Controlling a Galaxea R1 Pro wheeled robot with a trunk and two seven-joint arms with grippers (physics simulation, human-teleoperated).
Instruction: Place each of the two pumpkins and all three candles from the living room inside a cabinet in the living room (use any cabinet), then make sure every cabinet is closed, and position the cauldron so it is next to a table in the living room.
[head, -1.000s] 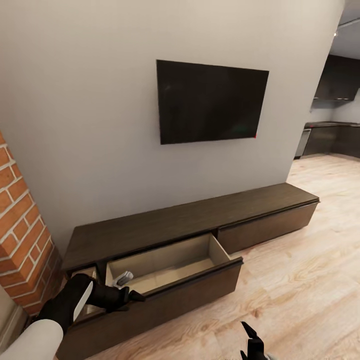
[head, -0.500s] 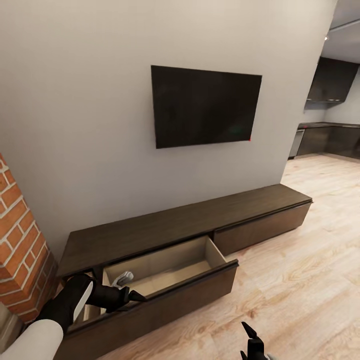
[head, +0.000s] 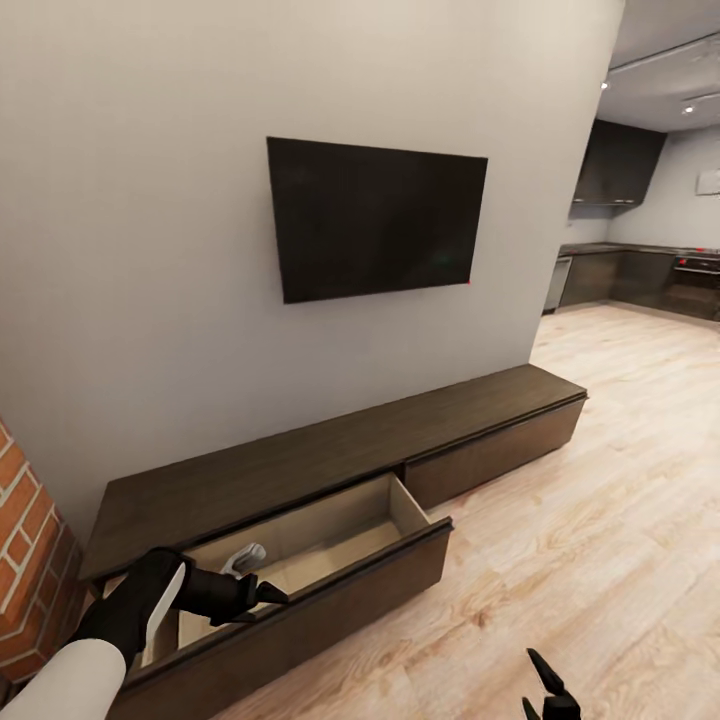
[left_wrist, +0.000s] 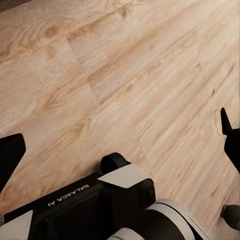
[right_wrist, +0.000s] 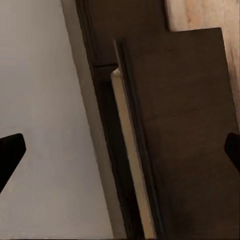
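- Brick pillar (head: 25, 560) is standing at the far left, beside the cabinet (head: 330, 450) end.
- Left gripper (head: 262, 594) is hanging in front of the open drawer (head: 300, 545); in the left wrist view its fingertips (left_wrist: 227, 125) are standing wide apart over wooden floor (head: 620, 500).
- Drawer front is jutting out onto the floor; open planks are running rightward toward the kitchen (head: 640, 270).
- Right gripper (head: 548, 690) is sitting low; in the right wrist view its dark tips are set apart, facing the drawer edge (right_wrist: 131, 165).
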